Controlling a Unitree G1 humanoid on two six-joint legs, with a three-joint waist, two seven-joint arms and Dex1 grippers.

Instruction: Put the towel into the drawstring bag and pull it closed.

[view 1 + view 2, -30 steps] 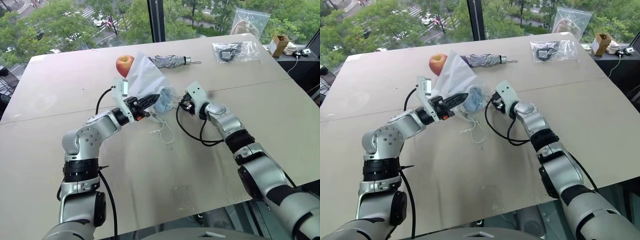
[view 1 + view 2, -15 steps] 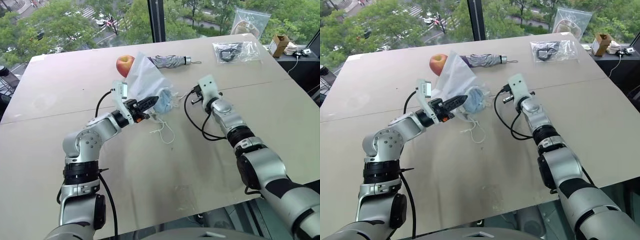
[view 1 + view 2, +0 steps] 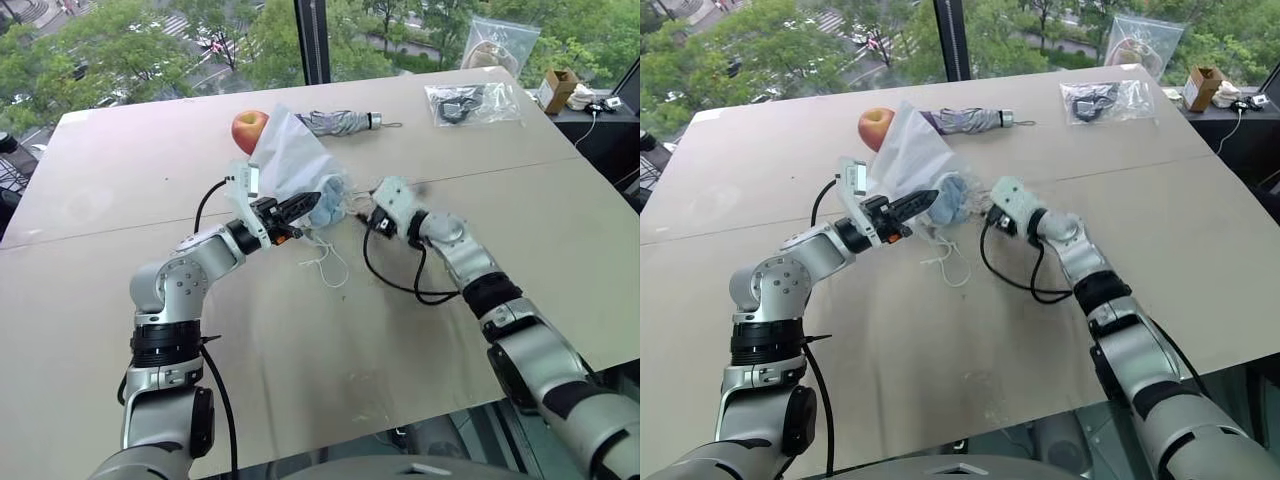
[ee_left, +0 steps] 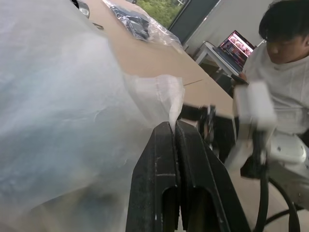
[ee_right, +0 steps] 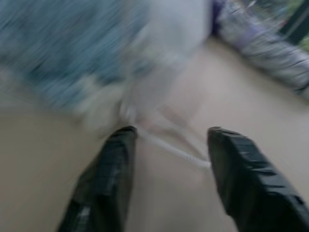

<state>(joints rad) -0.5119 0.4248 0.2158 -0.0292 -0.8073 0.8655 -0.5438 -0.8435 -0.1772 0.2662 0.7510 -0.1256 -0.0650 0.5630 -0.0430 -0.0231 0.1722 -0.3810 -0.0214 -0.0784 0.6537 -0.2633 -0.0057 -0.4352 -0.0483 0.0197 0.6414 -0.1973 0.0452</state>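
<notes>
Left gripper [image 4: 175, 126] jaws clamped together; right gripper [image 5: 169, 140] jaws apart.

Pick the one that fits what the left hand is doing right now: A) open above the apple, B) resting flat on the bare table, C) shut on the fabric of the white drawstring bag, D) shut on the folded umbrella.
C: the left wrist view shows the left hand with its two fingers pressed together on a pinch of the drawstring bag fabric, and the head view shows the bag held up by it.
</notes>
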